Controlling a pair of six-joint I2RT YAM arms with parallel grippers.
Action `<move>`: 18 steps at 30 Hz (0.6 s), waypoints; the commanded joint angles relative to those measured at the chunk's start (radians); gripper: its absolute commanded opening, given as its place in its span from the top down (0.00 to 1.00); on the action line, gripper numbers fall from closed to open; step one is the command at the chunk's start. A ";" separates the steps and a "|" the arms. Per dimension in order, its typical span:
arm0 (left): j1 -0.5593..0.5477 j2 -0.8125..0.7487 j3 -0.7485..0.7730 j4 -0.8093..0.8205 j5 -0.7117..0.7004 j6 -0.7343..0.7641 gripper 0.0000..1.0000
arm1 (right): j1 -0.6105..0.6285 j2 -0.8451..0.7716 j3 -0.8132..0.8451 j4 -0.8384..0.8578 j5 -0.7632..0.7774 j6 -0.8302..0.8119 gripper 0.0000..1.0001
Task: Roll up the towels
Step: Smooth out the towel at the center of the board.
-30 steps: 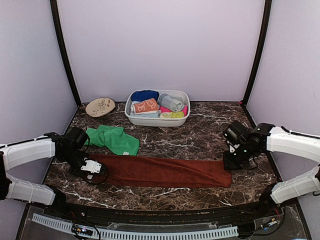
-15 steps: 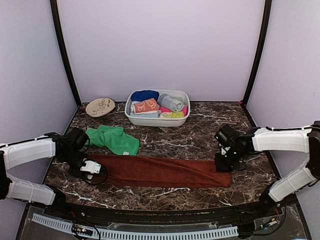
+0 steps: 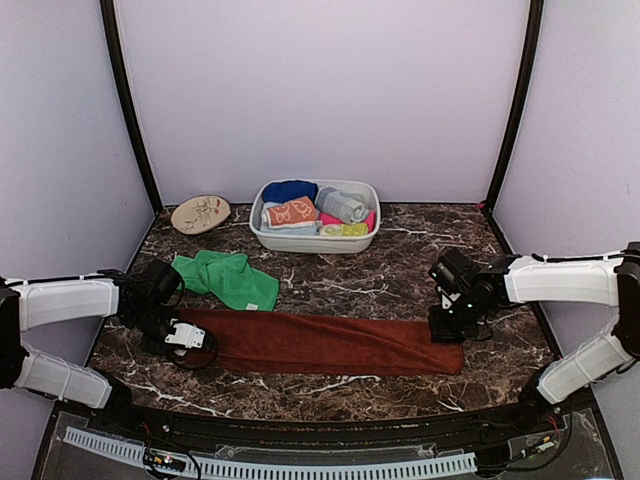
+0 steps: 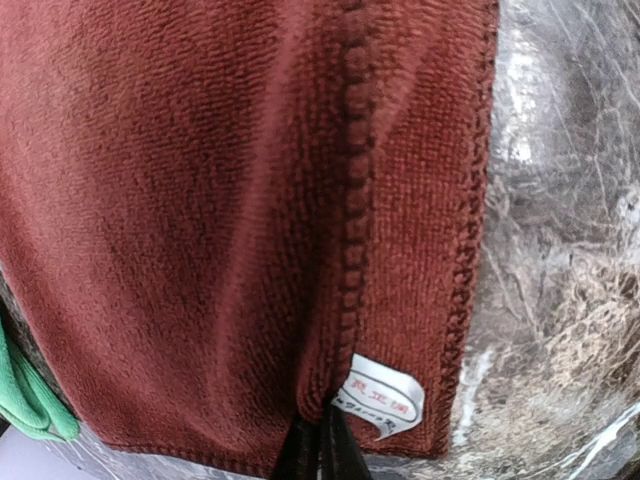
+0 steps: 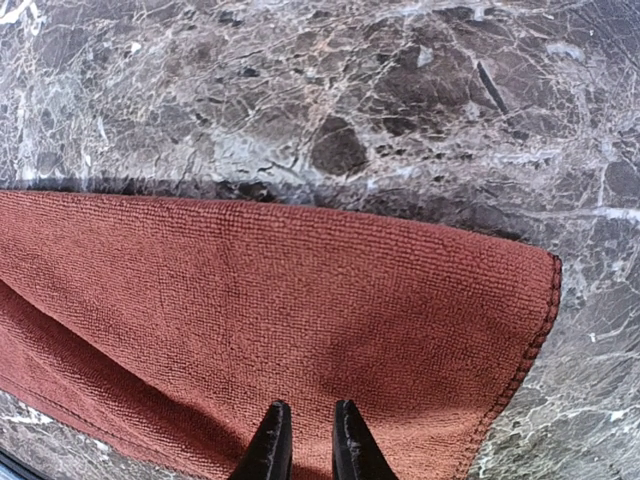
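1. Dark marble table (image 3: 400,275) with lilac walls behind. The brown towel (image 3: 330,342) lies flat across its near middle, long axis running left to right.
2. The left gripper (image 4: 322,452) is at the towel's left end. Its fingers are clenched together on a ridge of cloth at the hem, just beside the white tag (image 4: 385,395).
3. The right gripper (image 5: 305,440) is over the right end, fingers nearly together with a slit between them. I cannot tell whether they nip the cloth.
4. From the left gripper the towel stretches away rightward, so a roll begun here would likely travel along the long axis toward the right arm.
5. Each arm is nearest its own end, and the left has the firmer hold to start the roll.
6. The green towel (image 3: 228,277) lies crumpled just beyond the left end. It is not yet rolled, and the left arm is the nearer one to it.
7. The basin (image 3: 262,232) sits at the far middle with rolled towels in it.
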 commanded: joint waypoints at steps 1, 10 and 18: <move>-0.003 -0.020 0.003 -0.015 -0.003 -0.010 1.00 | -0.005 -0.014 -0.023 0.024 0.001 -0.008 0.85; -0.002 -0.142 0.068 -0.156 0.011 0.009 1.00 | -0.007 0.019 -0.085 0.057 0.024 -0.006 0.85; -0.002 -0.217 0.070 -0.221 0.002 0.029 1.00 | -0.007 0.025 -0.097 0.053 0.059 -0.008 0.86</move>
